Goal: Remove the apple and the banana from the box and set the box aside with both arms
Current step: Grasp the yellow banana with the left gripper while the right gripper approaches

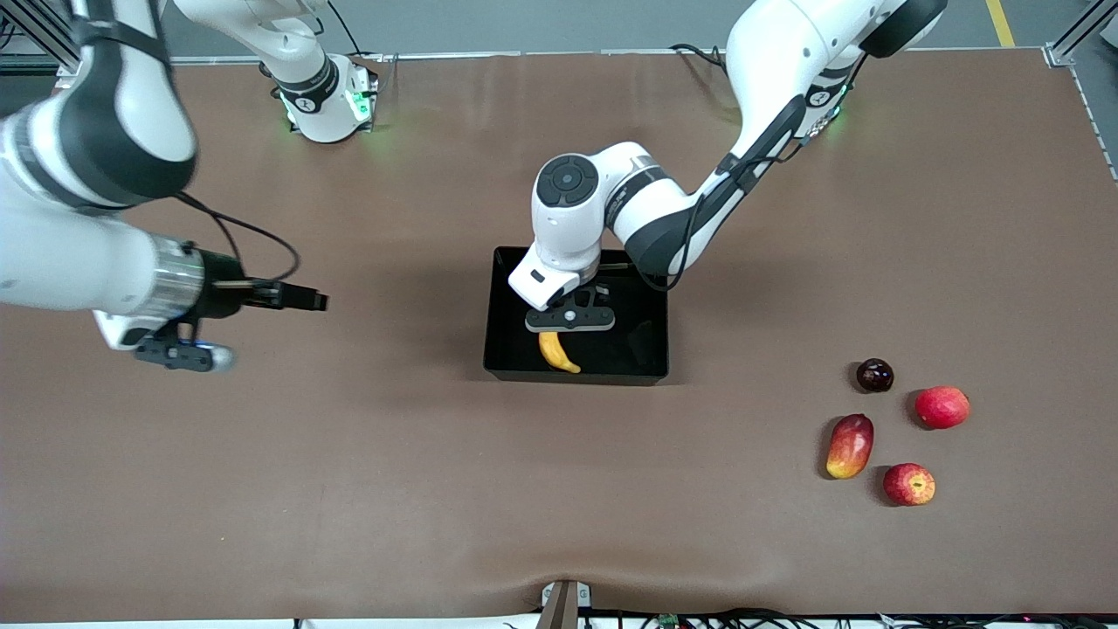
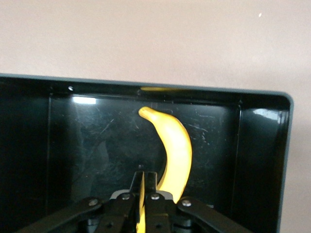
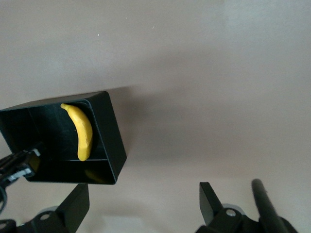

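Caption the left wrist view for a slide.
Left gripper nearly shut above the banana lying inside the black box.

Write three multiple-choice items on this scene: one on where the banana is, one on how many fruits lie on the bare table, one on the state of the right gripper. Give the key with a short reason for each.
1. Where is the banana?
A. In the black box
B. On the table beside the mango
C. In the right gripper

2. How many fruits lie on the bare table toward the left arm's end?
A. Two
B. Four
C. Six

3. How is the right gripper?
A. Shut on an apple
B. Shut on the box's wall
C. Open and holding nothing

Key:
1. A: the banana lies on the box's floor, under the left gripper.
2. B: a dark round fruit, a red round fruit, a mango and a streaked apple.
3. C: its fingers stand wide apart over bare table, with nothing between them.
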Action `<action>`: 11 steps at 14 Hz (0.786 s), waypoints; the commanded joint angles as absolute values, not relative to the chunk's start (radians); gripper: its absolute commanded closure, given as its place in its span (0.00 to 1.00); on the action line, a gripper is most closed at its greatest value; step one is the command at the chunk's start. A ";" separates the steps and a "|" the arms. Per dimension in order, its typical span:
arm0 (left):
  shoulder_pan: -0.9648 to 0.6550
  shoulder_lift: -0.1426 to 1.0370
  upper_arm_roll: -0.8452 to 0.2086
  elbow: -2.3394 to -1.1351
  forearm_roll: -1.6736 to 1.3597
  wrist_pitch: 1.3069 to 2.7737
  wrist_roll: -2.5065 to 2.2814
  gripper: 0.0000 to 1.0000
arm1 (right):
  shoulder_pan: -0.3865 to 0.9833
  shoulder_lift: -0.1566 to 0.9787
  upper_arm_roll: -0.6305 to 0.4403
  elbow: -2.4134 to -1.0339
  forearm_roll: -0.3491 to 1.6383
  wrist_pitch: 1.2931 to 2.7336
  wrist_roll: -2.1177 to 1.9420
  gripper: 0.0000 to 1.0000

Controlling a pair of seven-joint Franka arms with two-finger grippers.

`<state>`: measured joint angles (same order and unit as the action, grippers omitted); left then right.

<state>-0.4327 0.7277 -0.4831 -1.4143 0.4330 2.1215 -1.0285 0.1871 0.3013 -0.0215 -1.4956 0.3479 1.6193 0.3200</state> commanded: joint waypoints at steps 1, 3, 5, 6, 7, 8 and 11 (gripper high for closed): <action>-0.440 0.745 -0.483 -1.416 0.429 2.144 -1.016 0.00 | 0.207 0.293 -0.029 -1.558 0.365 1.667 0.347 0.00; -0.474 0.762 -0.480 -1.414 0.425 2.148 -1.037 0.00 | 0.201 0.290 -0.029 -1.559 0.364 1.658 0.347 0.00; -0.483 0.779 -0.480 -1.417 0.433 2.173 -1.052 0.00 | 0.192 0.288 -0.031 -1.543 0.348 1.657 0.327 0.00; -0.501 0.784 -0.476 -1.420 0.436 2.195 -1.061 0.00 | 0.184 0.293 -0.034 -1.516 0.344 1.654 0.324 0.00; -0.506 0.802 -0.468 -1.420 0.434 2.216 -1.066 0.00 | 0.167 0.293 -0.034 -1.510 0.328 1.651 0.322 0.00; -0.508 0.811 -0.466 -1.420 0.434 2.233 -1.066 0.00 | 0.158 0.295 -0.034 -1.508 0.312 1.651 0.322 0.00; -0.520 0.827 -0.449 -1.422 0.434 2.243 -1.075 0.00 | 0.166 0.293 -0.034 -1.514 0.255 1.643 0.324 0.00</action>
<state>-0.5073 0.8238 -0.4679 -1.4216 0.4330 2.2268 -1.0569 0.1637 0.2994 -0.0423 -1.5158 0.2906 1.6549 0.3225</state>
